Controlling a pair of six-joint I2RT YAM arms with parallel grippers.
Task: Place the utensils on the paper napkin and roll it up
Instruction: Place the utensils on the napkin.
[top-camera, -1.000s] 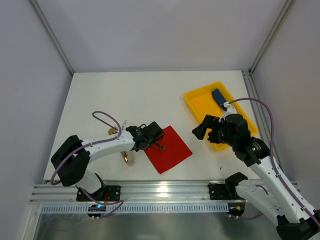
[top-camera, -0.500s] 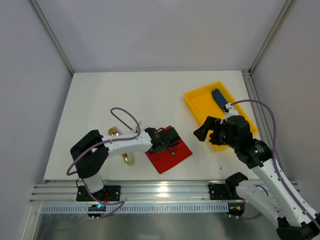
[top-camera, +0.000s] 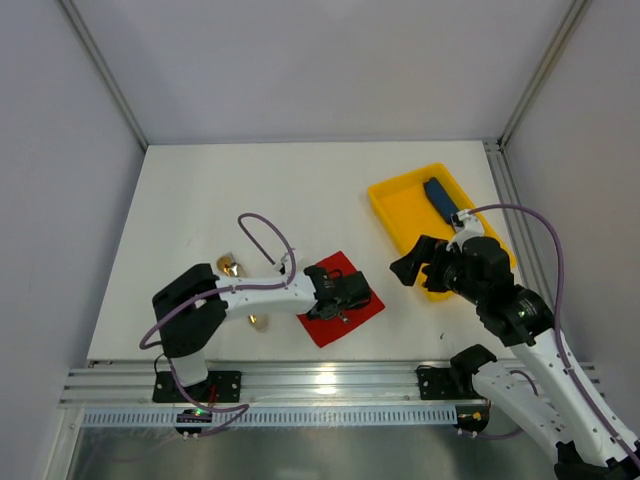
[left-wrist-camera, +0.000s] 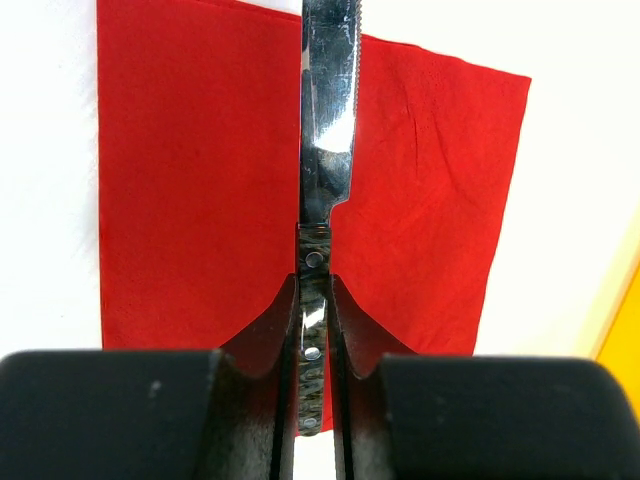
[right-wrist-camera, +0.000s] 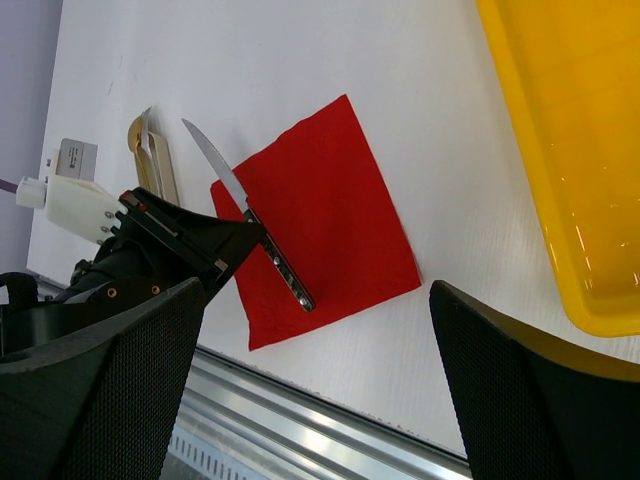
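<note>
From where I stand, the gold utensils (top-camera: 230, 266) lie on the bare counter (top-camera: 300, 190) left of the napkin, partly hidden under the left arm, so they are not yet on the paper. The left hand (left-wrist-camera: 315, 300) is clamped on the dark riveted handle of a knife (left-wrist-camera: 328, 120), holding it over the red paper napkin (left-wrist-camera: 190, 180), which sits near the counter's near edge, about midway along it. I cannot tell whether the knife touches the paper.

The risks I see:
- The blade runs past the napkin's far edge, so if it is let go here the tip may stick out of the roll.
- A drop from any height could make the knife bounce or skid.
- The fingers could drag and crumple the thin sheet as they pull away.

Further right, the right hand (top-camera: 418, 262) hovers with its fingers spread wide and holds nothing. It is just beside the yellow tray (top-camera: 410, 210) towards the counter's right edge. The tray holds only a dark-blue oblong item (top-camera: 438, 196) at its far end.
</note>
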